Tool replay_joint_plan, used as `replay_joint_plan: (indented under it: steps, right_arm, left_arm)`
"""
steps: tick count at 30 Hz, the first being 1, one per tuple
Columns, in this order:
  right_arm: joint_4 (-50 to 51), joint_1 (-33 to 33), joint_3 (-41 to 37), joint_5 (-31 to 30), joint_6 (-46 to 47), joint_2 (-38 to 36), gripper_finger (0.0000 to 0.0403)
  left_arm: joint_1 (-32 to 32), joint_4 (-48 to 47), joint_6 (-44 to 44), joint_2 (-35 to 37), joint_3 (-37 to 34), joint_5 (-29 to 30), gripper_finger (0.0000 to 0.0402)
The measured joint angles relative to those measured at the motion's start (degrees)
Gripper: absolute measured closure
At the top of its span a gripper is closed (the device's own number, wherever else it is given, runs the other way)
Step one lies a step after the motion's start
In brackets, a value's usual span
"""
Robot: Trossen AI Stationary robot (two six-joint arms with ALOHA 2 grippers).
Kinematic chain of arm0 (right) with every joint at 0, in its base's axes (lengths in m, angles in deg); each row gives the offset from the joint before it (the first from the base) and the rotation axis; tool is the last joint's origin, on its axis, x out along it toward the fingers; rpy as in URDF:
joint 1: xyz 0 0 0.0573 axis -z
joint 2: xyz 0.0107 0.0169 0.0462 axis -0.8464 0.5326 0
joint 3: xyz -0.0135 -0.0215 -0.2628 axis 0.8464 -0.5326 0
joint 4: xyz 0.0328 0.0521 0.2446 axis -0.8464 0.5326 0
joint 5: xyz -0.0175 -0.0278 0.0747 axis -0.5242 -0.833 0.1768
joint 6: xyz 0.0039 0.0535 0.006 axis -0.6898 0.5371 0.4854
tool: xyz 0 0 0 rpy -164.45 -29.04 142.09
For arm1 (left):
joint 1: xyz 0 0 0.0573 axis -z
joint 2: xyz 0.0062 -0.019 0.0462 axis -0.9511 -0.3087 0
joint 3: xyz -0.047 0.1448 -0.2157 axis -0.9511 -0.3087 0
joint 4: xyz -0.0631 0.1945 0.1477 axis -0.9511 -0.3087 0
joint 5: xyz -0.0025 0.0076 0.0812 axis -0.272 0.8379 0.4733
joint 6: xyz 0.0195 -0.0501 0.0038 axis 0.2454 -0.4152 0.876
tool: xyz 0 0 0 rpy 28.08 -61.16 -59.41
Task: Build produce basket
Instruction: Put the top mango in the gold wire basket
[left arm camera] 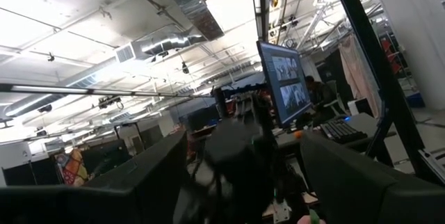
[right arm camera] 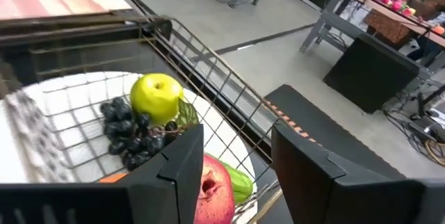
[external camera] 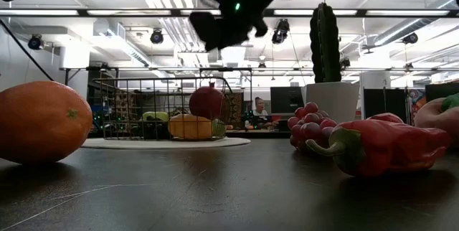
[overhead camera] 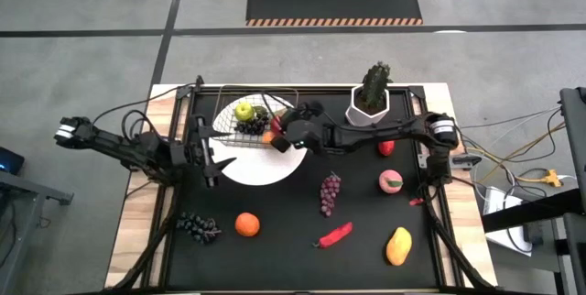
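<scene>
The wire basket (overhead camera: 252, 116) stands on a white plate (overhead camera: 265, 162) at the far middle of the table. In it lie a green apple (right arm camera: 158, 97), dark grapes (right arm camera: 132, 135), a red apple (right arm camera: 214, 189), a green pear (right arm camera: 241, 181) and an orange fruit (external camera: 188, 125). My right gripper (right arm camera: 236, 140) hovers open above the basket's right end (overhead camera: 279, 139), over the red apple, with nothing between its fingers. My left gripper (overhead camera: 212, 162) waits open at the plate's left edge, raised and pointing up into the room (left arm camera: 243, 147).
Loose produce lies on the black mat: grapes (overhead camera: 197, 227), an orange (overhead camera: 247, 224), a red chili (overhead camera: 335, 234), a mango (overhead camera: 398, 245), a peach (overhead camera: 391, 181), a second grape bunch (overhead camera: 330, 192) and a red apple (overhead camera: 386, 147). A potted cactus (overhead camera: 371, 98) stands at the far right.
</scene>
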Motion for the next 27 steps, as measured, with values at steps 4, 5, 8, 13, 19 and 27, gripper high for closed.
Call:
replay_joint_plan:
  steps: [4,5,8,13,19,27]
  right_arm:
    - [5.31,-2.42,0.0,0.06,0.75,-5.04,0.0252]
    - [7.26,-3.12,0.0,0.34,1.64,-6.48,0.0254]
    - [14.33,-5.11,0.0,4.06,5.81,-10.39,0.0259]
    - [27.79,-7.72,-0.02,13.76,18.98,-16.4,0.0264]
    - [44.16,-11.13,0.0,20.57,35.31,-19.07,0.0253]
    - [61.87,-14.07,-0.05,20.53,49.52,-18.4,0.0209]
  left_arm:
    - [0.0,0.22,-0.02,-0.24,0.07,0.0,0.0139]
    - [0.0,0.23,-0.02,-0.26,0.07,0.0,0.0139]
    - [0.0,0.09,-0.04,-0.39,0.07,0.0,0.0139]
    - [0.0,1.09,-0.08,-1.2,0.1,0.0,0.0139]
    - [0.0,4.26,-0.39,-3.14,0.15,-0.02,0.0139]
    - [-0.01,7.83,-0.37,-6.37,0.42,-0.02,0.0139]
